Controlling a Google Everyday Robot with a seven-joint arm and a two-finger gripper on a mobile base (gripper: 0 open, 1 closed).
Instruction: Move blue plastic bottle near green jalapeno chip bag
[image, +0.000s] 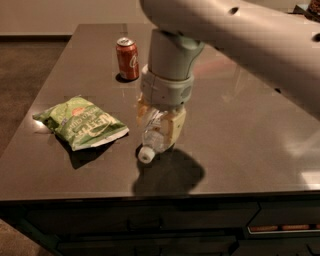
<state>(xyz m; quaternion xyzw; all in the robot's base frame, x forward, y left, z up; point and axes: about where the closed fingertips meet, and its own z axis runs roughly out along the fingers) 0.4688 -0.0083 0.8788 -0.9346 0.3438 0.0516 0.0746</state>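
Note:
My gripper (159, 124) hangs over the middle of the dark table and is shut on the blue plastic bottle (152, 136). The bottle is clear and pale, tilted with its white cap (144, 155) pointing down and toward the front, close to the tabletop. The green jalapeno chip bag (82, 122) lies flat to the left, its right edge a short gap from the bottle's cap. The bottle's upper part is hidden between the fingers.
A red soda can (127, 58) stands upright at the back, behind the bag and left of my arm. The table's front edge (160, 192) runs just below the bottle. My arm (235, 35) spans the upper right of the view.

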